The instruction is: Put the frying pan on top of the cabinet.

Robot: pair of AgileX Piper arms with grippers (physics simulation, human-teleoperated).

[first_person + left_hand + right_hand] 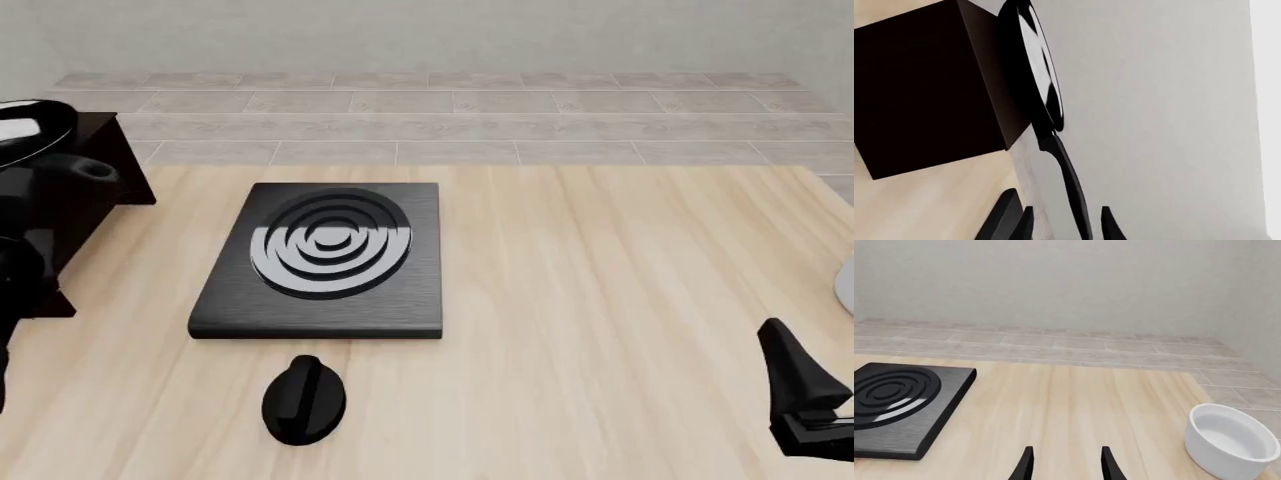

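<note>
The glossy black frying pan [1037, 65] lies flat on the top of the dark brown cabinet [921, 95]. In the front view the pan [24, 125] and cabinet [100, 165] are at the far left edge. The pan's long handle [1071, 180] runs back between the fingers of my left gripper [1067, 212]. That gripper is open, with a gap on each side of the handle. My right gripper [1067, 455] is open and holds nothing; it hovers low over the table's near right [801, 385].
A square black stove plate [327, 260] with silver rings lies left of centre, with a small black oval knob [304, 400] in front of it. A white bowl [1227, 440] stands at the right edge. The left arm [16, 280] fills the left border.
</note>
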